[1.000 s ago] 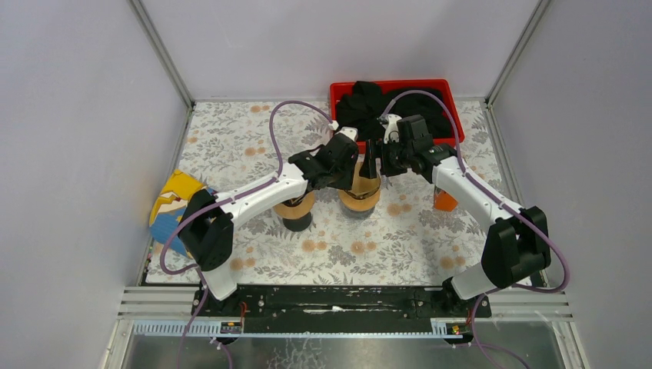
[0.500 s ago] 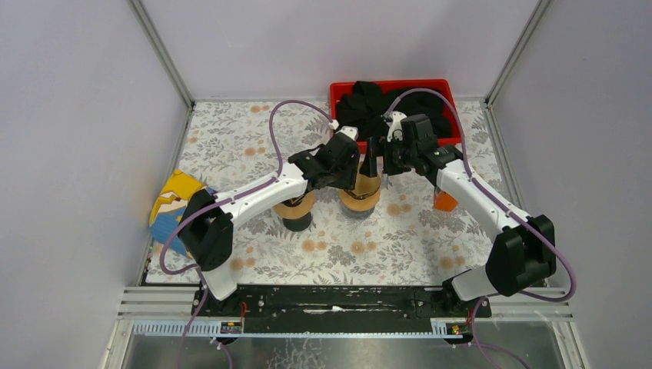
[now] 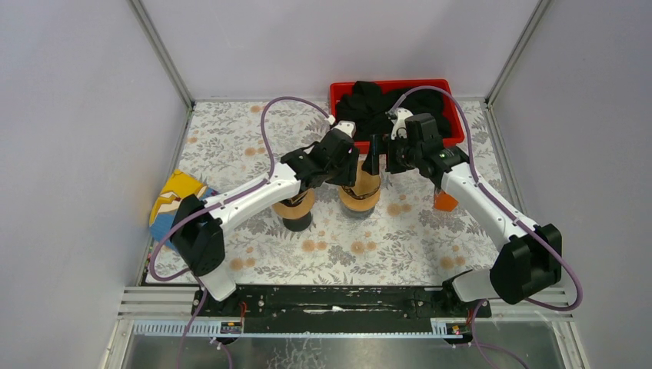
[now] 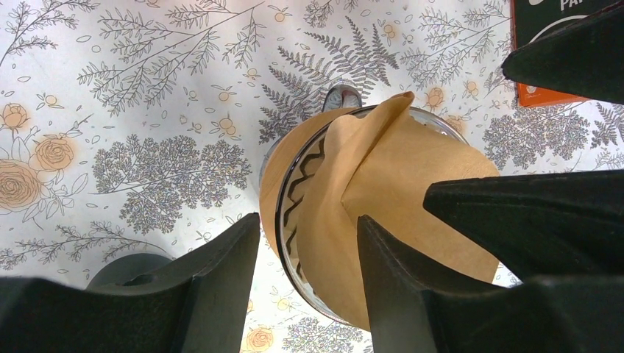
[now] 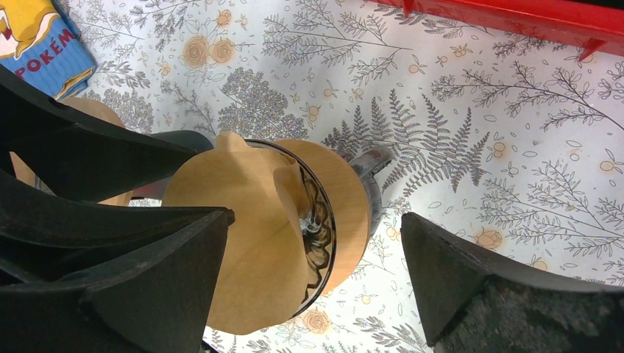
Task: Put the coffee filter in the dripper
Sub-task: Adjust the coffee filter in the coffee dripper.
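Note:
The glass dripper [image 3: 359,201] with a wooden collar stands mid-table. A brown paper coffee filter [image 3: 367,184] sits in its cone, with one edge sticking up above the rim. In the left wrist view the filter [image 4: 390,191] lines the dripper [image 4: 283,195]. It also shows in the right wrist view [image 5: 243,235] inside the glass rim [image 5: 327,228]. My left gripper [image 3: 350,159] [image 4: 307,220] hovers open above the dripper's left side, holding nothing. My right gripper [image 3: 378,154] [image 5: 316,215] hovers wide open above the right side, also empty.
A second dripper with a wooden collar and a black base [image 3: 295,209] is just left of the dripper. A red bin [image 3: 455,115] with black cloth is at the back. An orange box [image 3: 444,201] lies to the right, and a blue and yellow packet [image 3: 171,204] at the left edge.
Both grippers have drawn up and back a little from the dripper. The filter stays in the cone.

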Available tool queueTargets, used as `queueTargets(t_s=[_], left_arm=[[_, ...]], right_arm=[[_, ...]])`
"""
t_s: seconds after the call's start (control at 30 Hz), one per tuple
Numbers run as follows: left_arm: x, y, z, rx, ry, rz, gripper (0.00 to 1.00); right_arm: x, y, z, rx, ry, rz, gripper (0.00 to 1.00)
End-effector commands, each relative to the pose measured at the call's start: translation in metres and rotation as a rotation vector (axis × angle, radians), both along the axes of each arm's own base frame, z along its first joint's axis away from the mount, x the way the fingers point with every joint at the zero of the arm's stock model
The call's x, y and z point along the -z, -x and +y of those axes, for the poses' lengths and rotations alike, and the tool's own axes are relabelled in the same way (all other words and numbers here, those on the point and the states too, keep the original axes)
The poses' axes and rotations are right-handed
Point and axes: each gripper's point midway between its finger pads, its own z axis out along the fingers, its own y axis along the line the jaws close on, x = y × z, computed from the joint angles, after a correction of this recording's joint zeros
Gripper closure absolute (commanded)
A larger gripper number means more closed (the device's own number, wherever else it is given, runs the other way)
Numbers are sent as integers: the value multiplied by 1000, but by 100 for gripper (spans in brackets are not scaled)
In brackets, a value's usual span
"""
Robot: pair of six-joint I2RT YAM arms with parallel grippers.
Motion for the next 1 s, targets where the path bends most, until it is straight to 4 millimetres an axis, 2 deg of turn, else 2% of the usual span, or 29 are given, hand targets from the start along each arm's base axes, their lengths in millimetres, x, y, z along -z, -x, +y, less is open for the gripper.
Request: queueTargets(t_s=[0.0,0.27,0.6,0.97], left_arm=[[-29,-9,-9,4,78,-58,41],[-22,-2,-4,15,62,-30,43],[-12,10,5,24,37,8,50],[10,15,10,17,-3,47,55]], right_arm=[[-10,1,-1,6,-7,-23,5],[1,3,-13,46,44,-10,5],[13,4,-18,73,65,9,5],[31,3,-24,102,99,38,5]])
